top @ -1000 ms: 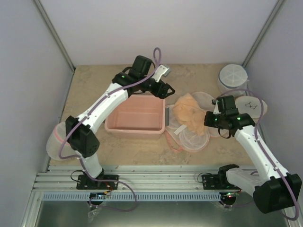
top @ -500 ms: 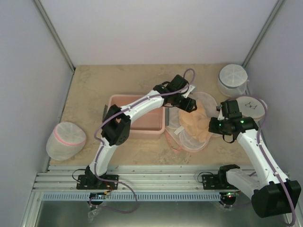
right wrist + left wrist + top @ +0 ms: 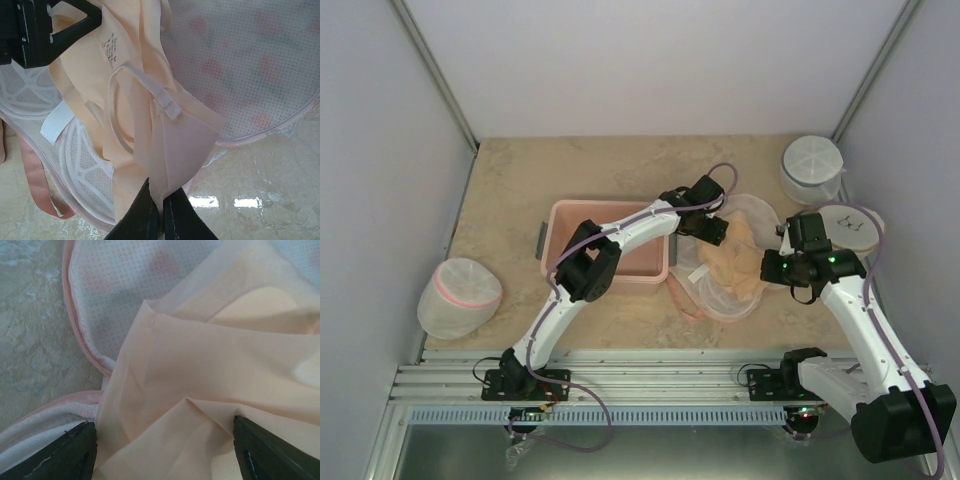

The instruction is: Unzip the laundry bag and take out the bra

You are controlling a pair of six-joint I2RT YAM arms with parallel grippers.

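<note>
The laundry bag (image 3: pixel 718 297) lies open right of the tub, its pale mesh lining up and its pink edging showing. The peach bra (image 3: pixel 740 262) lies bunched on it. My right gripper (image 3: pixel 775 270) is shut on a corner of the bra's band (image 3: pixel 172 150), and in the right wrist view the fingers (image 3: pixel 150 220) pinch mesh and fabric. My left gripper (image 3: pixel 712 228) is open and low over the bra. In its wrist view the bra cloth (image 3: pixel 200 380) fills the gap between its two fingers (image 3: pixel 75 452). The bag's mesh (image 3: pixel 110 290) lies behind.
A pink plastic tub (image 3: pixel 560 262) stands under the left arm. White mesh drums stand at back right (image 3: pixel 812 165) and front left (image 3: pixel 460 295). A flat white round one (image 3: pixel 850 228) lies right of the bag. The bag's pink loop (image 3: pixel 35 175) trails on the table.
My left arm has swung from behind the tub to the right and come down over the bra. My right gripper has drawn the bra a little right. The bra now lies lower and flatter.
</note>
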